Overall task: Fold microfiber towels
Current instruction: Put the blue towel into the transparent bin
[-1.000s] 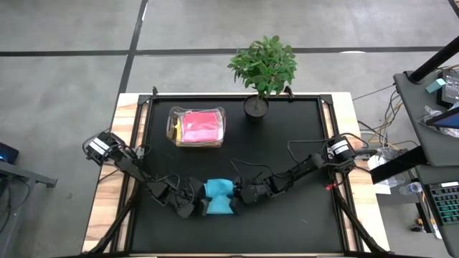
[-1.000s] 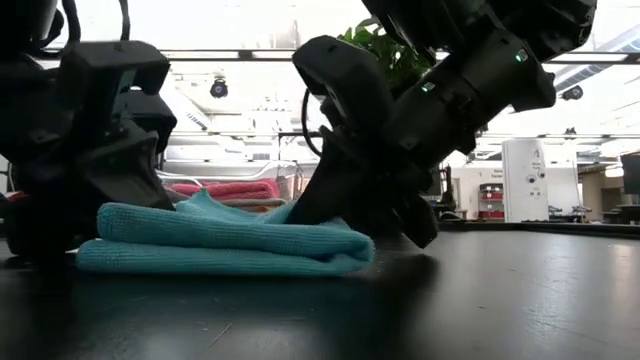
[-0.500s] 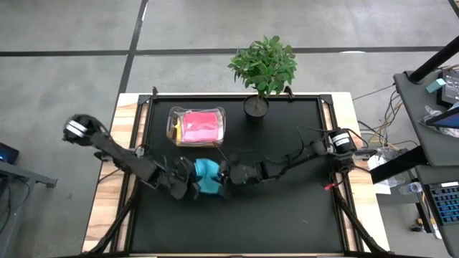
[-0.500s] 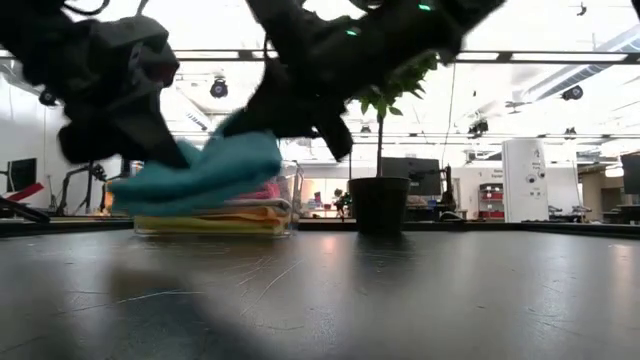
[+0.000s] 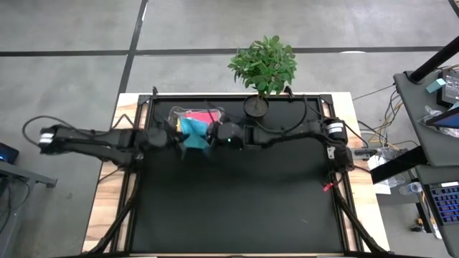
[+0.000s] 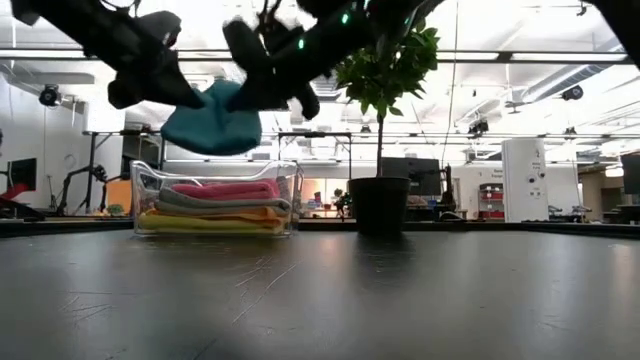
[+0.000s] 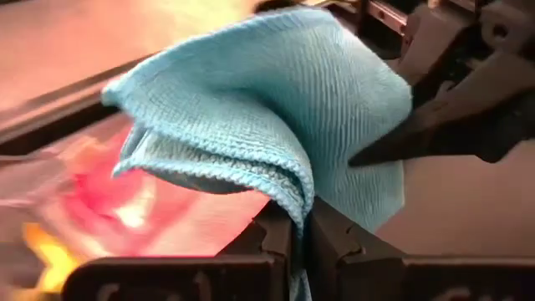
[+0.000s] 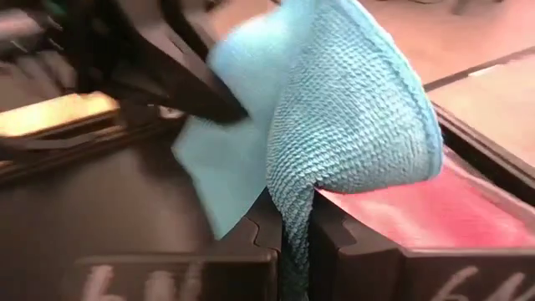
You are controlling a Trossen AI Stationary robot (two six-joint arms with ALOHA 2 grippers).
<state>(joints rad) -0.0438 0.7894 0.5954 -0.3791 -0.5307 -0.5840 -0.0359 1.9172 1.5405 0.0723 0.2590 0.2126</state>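
Low view shows the folded teal towel (image 6: 212,120) up in the air, over the clear box (image 6: 217,205). The left gripper (image 6: 185,95) and the right gripper (image 6: 265,92) pinch it tight, one on each side. Only this view shows pink, grey, orange and yellow towels stacked in the box. High view shows the black table (image 5: 237,193) and a potted plant (image 5: 264,68) beyond the grippers.

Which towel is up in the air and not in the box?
The teal towel. Both grippers hold it above the clear box, where the pink, grey, orange and yellow ones lie stacked.
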